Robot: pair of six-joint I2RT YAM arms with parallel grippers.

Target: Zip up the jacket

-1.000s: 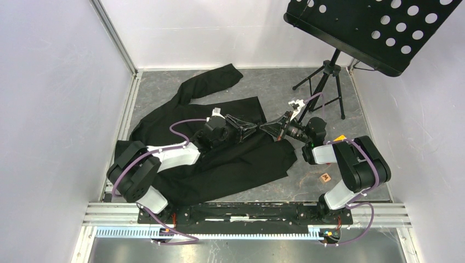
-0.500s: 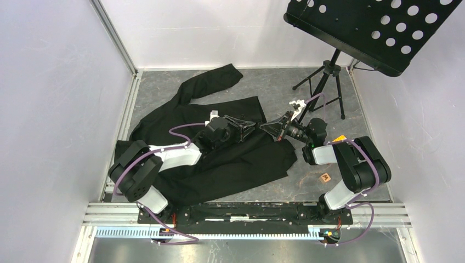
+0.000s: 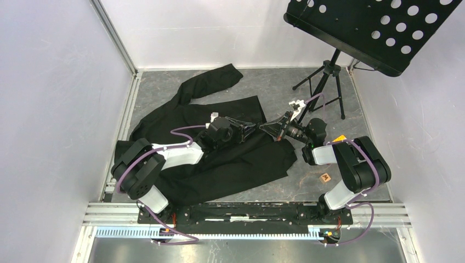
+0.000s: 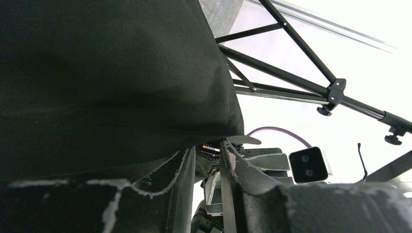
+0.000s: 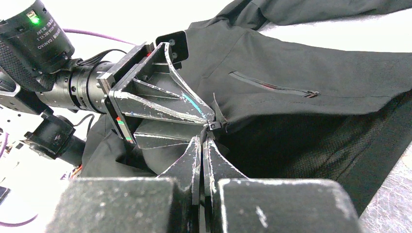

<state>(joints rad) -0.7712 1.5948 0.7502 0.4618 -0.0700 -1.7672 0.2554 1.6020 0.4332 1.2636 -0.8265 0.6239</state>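
The black jacket [image 3: 219,164] lies spread on the grey table, one sleeve reaching to the far left. My two grippers meet tip to tip over its right front edge. My left gripper [image 3: 253,128] is still slightly open at the jacket's hem; in the left wrist view [image 4: 209,148] the fabric [image 4: 97,73] hangs over its fingers. My right gripper [image 3: 264,128] is shut; in the right wrist view [image 5: 202,138] its tips pinch the small zipper pull [image 5: 214,125], right against the left gripper's tips [image 5: 206,119]. A chest pocket zip [image 5: 272,87] shows on the jacket front.
A black perforated music stand [image 3: 378,27] hangs over the far right corner, its tripod legs [image 3: 323,82] standing just behind the right gripper. A small brown cube [image 3: 325,177] and an orange item [image 3: 340,138] lie by the right arm. White walls enclose three sides.
My left wrist has shifted slightly right and forward toward the right gripper. The right arm and the jacket have barely moved.
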